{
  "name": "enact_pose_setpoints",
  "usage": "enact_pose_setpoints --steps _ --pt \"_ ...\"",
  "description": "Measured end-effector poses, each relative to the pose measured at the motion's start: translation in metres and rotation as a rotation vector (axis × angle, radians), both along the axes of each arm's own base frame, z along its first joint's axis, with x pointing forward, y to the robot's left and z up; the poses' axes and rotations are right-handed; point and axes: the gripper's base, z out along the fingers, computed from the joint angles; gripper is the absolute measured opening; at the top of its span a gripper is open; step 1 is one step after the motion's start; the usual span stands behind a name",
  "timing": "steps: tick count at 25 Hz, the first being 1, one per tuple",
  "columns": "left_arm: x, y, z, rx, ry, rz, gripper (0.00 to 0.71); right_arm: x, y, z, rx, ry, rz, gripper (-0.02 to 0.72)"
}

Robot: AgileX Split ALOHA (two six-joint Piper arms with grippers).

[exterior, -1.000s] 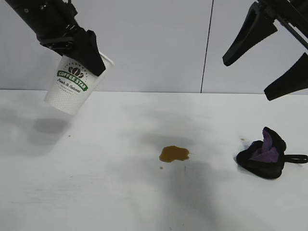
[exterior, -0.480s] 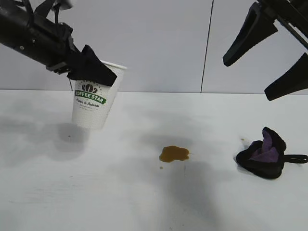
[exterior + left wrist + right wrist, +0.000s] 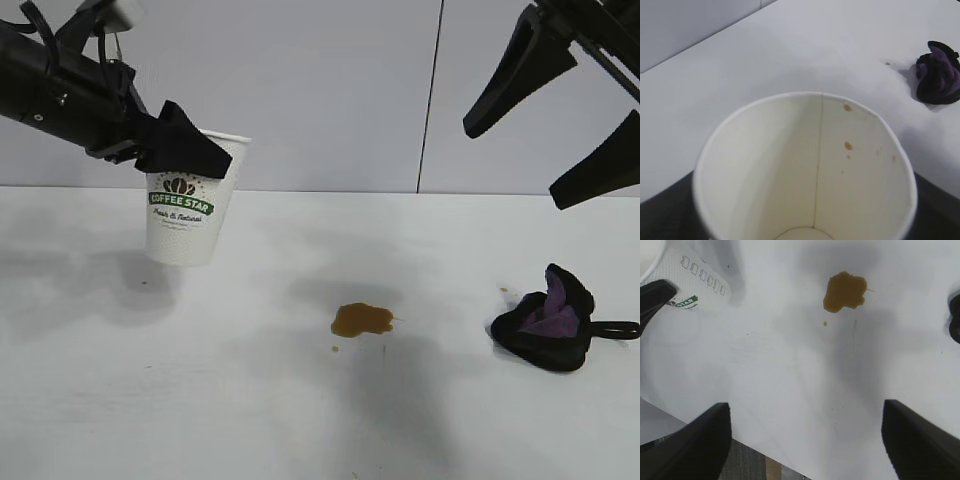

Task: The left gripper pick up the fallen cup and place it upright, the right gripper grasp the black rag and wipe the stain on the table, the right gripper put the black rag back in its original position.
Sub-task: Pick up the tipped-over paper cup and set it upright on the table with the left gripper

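My left gripper (image 3: pixel 190 150) is shut on the rim of the white cup (image 3: pixel 185 215) with the green COFFEE STAR banner and holds it nearly upright, low over the far left of the table (image 3: pixel 200 380). The left wrist view looks down into the empty cup (image 3: pixel 805 170). The brown stain (image 3: pixel 361 319) lies at the table's middle, also in the right wrist view (image 3: pixel 843 291). The black rag (image 3: pixel 548 322) with purple inside lies at the right. My right gripper (image 3: pixel 510 165) is open, high above the rag.
A grey wall with a vertical seam (image 3: pixel 430 95) stands behind the table. The table's front edge and floor show in the right wrist view (image 3: pixel 765 460).
My left gripper has turned the cup from tilted to nearly upright and brought it down toward the table. The right arm has not moved.
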Motion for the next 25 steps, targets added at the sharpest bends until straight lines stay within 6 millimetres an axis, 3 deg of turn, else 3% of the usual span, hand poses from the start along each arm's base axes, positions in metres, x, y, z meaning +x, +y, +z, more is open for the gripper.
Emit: enact_pose_setpoints --steps 6,13,25 --pt "-0.003 0.002 -0.008 0.011 -0.11 -0.004 0.581 0.0 0.0 0.0 0.0 0.0 0.0 0.566" --pt "-0.026 0.006 -0.034 0.098 -0.204 -0.147 0.581 0.0 0.0 0.0 0.0 0.0 0.0 0.566" --pt "-0.036 0.049 -0.039 -0.004 -0.226 -0.152 0.581 0.0 0.0 0.0 -0.002 0.0 0.001 0.566"
